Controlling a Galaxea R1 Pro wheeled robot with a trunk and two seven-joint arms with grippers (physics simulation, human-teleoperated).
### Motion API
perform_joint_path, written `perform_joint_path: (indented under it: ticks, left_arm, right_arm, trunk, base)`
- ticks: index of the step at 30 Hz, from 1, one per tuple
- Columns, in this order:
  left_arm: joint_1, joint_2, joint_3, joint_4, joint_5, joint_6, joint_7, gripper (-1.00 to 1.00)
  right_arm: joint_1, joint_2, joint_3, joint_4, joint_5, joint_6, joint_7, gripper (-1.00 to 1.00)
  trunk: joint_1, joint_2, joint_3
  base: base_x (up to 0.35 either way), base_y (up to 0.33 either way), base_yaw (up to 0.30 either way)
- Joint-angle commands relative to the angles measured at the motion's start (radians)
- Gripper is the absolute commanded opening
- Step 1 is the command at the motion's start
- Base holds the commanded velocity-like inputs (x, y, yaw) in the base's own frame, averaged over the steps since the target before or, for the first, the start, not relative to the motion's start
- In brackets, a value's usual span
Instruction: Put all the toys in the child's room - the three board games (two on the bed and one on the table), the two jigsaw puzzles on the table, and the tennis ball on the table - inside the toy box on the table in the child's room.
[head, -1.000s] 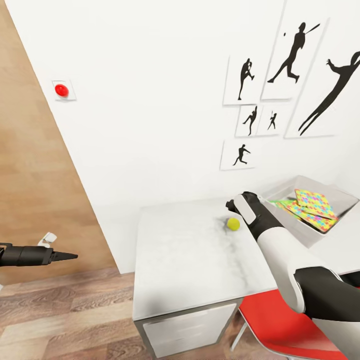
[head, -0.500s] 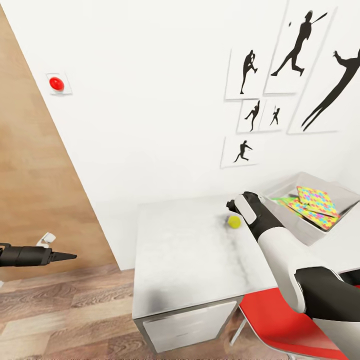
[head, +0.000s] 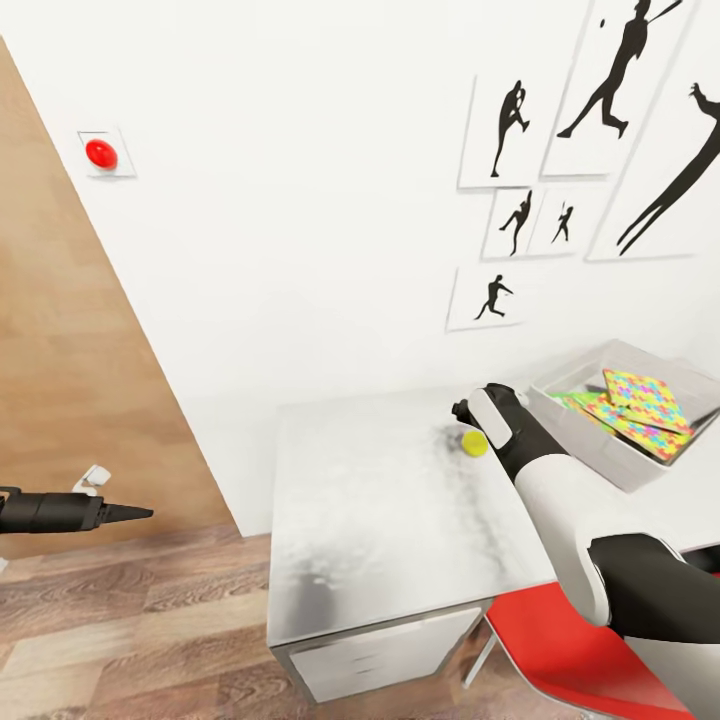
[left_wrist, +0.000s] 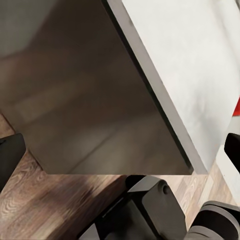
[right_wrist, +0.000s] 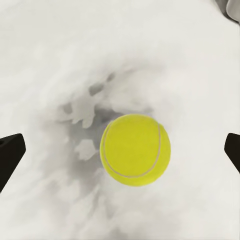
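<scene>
The tennis ball (head: 473, 443) (right_wrist: 135, 150) lies on the white table (head: 380, 520), close to its back edge. My right gripper (head: 476, 424) (right_wrist: 120, 152) hovers right above it, open, with one dark fingertip (right_wrist: 10, 155) on each side of the ball and a wide gap to it. The light grey toy box (head: 590, 445) stands on the table just right of the ball. Two multicoloured jigsaw puzzles (head: 645, 395) lie overlapping inside it. My left gripper (head: 128, 513) (left_wrist: 120, 150) is held out over the wood floor left of the table, open and holding nothing.
A red chair (head: 560, 640) stands under the table's front right, below my right arm. The white wall behind carries black silhouette pictures (head: 515, 130) and a red button (head: 100, 153). A wood panel (head: 60, 380) stands at the left, and white drawers (head: 380, 655) sit under the tabletop.
The whole picture has drifted slightly right and up, so the camera has moved. The ball now sits closer under my right gripper. The left arm looks unchanged.
</scene>
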Motion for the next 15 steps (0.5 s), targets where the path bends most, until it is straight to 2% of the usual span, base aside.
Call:
perform_joint_path:
  ticks: [1,15]
  left_arm:
    - [-0.001,0.001,-0.008,-0.001,0.007,0.011,-0.003,1.0]
    - [-0.001,0.001,-0.009,-0.001,0.007,0.011,-0.003,1.0]
  right_arm:
    - [-0.001,-0.001,0.006,-0.001,-0.01,0.001,-0.009,1.0]
    - [0.001,-0.007,0.006,-0.001,-0.01,-0.003,-0.009,1.0]
  trunk:
    - [0.0,-0.001,-0.003]
    - [0.0,-0.001,-0.026]
  base:
    - [0.004,0.002,0.0]
    - [0.001,0.0,0.0]
